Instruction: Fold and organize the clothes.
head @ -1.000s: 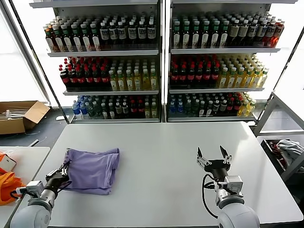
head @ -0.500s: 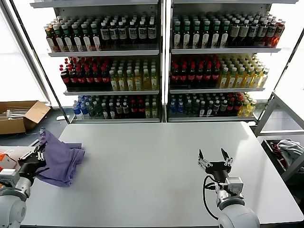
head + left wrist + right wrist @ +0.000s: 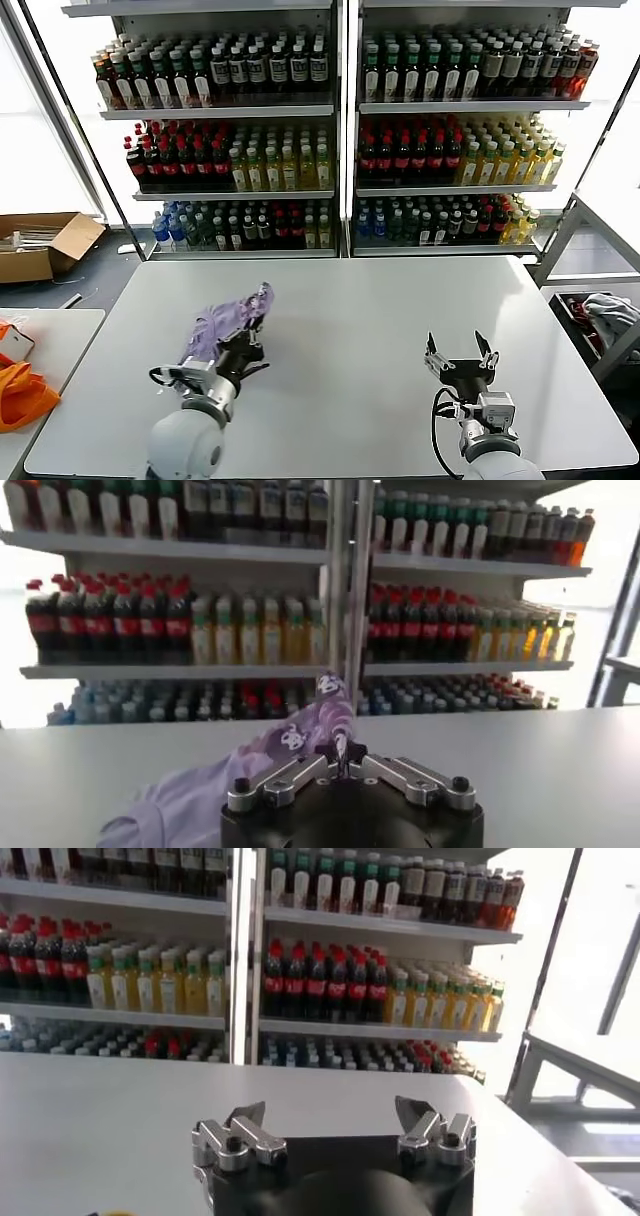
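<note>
The clothes are one lavender T-shirt (image 3: 226,320) with a darker purple print, bunched up and lifted off the white table (image 3: 380,310) left of its middle. My left gripper (image 3: 243,341) is shut on a fold of it from the near side. In the left wrist view the T-shirt (image 3: 262,757) trails away from my left gripper (image 3: 341,761), a thin pinch of fabric caught between the closed fingertips. My right gripper (image 3: 461,358) hovers over the table's near right part, open and holding nothing; the right wrist view shows my right gripper (image 3: 335,1120) spread wide over bare tabletop.
Shelves of bottles (image 3: 340,140) stand behind the table. A cardboard box (image 3: 40,245) lies on the floor at far left. Orange fabric (image 3: 20,392) rests on a side table to the left. A grey-white clothing heap (image 3: 610,312) sits in a bin to the right.
My left gripper swung with the T-shirt from the table's left edge inward toward the middle, raising and bunching it. The right gripper shifted slightly nearer and stayed open.
</note>
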Robot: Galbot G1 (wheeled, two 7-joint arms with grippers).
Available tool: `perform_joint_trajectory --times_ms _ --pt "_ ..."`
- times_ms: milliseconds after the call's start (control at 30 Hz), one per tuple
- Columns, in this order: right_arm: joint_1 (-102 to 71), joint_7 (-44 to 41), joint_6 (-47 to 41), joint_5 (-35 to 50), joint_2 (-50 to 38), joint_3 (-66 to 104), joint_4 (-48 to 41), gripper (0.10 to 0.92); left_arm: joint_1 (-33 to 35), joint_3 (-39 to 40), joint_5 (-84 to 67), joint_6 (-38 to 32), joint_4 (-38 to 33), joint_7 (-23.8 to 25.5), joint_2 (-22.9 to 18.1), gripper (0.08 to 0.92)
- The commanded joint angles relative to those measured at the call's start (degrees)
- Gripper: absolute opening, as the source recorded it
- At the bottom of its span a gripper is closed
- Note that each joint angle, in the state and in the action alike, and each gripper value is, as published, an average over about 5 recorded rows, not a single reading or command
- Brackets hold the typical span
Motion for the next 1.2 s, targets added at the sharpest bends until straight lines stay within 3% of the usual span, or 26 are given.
perform_joint_trajectory --times_ms 33,433,733,1000,1200 --pt "-2.46 -0.26 -0.03 -2.82 1.65 0.45 -0.06 0.823 -9.18 18.32 5.66 2.92 12.46 -4.32 -12.48 0.103" --pt "0.46 0.48 -1.53 0.78 1.41 -0.83 -2.24 0.823 -12.57 17.16 -4.30 -2.41 15.24 -0.54 -13.27 0.121" --pt "3.45 2.79 -3.66 8.70 0.94 -1.98 -4.68 0.823 -12.29 15.72 -8.96 -5.38 11.62 -0.49 -12.47 0.359" --pt "12.02 8.60 -5.63 35.15 -0.69 -5.08 -8.69 0.822 -10.28 8.60 3.19 -4.71 10.89 -3.34 -7.04 0.593" --pt "21.15 12.20 -6.77 48.88 0.85 -7.91 -16.73 0.799 -5.80 4.07 10.25 -4.13 8.04 -3.79 -4.04 0.747"
